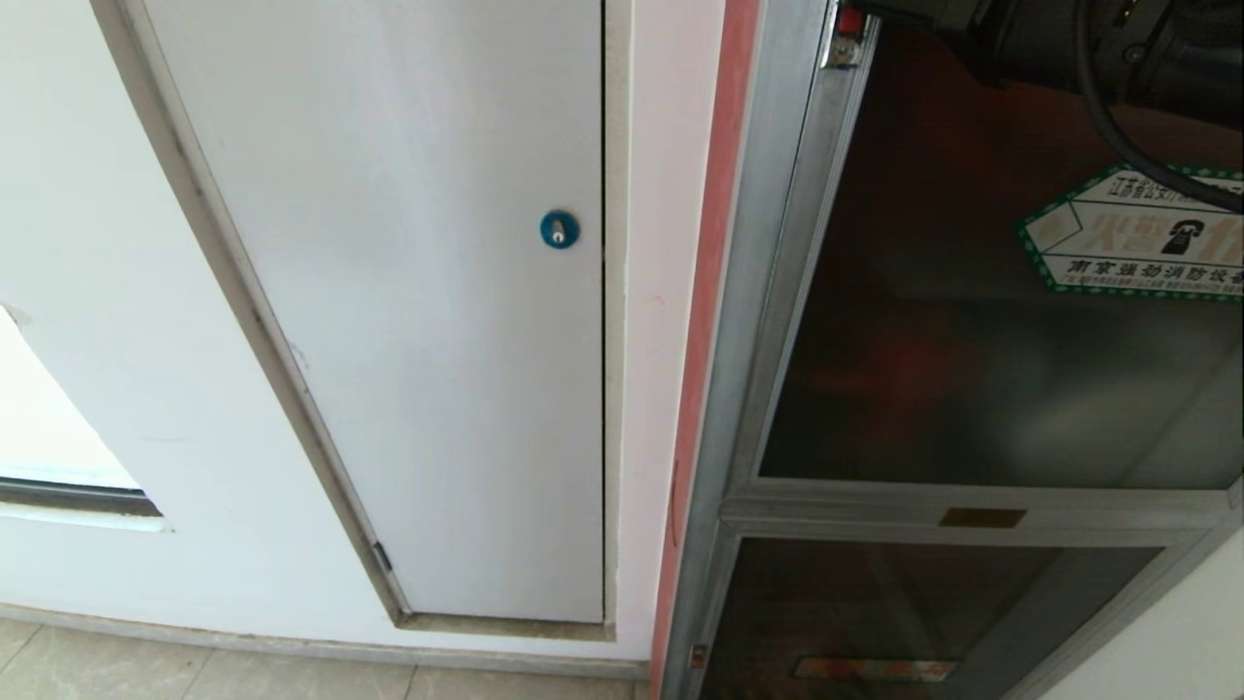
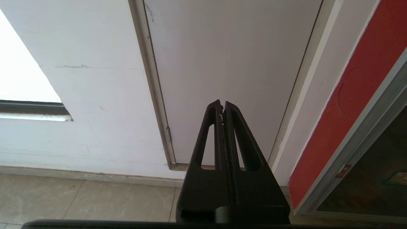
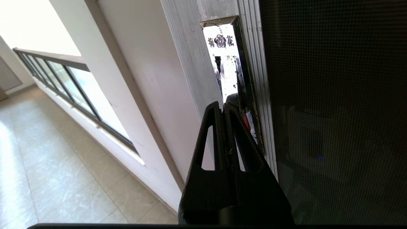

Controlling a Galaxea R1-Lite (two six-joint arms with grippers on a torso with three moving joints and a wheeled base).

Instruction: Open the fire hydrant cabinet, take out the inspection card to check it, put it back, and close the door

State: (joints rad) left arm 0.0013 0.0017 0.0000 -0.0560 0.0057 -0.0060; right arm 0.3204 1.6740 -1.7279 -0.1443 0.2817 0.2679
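Right wrist view: door shut in the fire hydrant cabinet, silver latch on its frame edge; right gripper, fingers pressed together and empty, tips at the latch recess. Best hooked squarely, then pulled. Head view shows only the arm; left gripper closed, parked facing the white panel.

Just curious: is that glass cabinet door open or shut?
Shut. The door lies flush in its silver frame, and no red interior shows.
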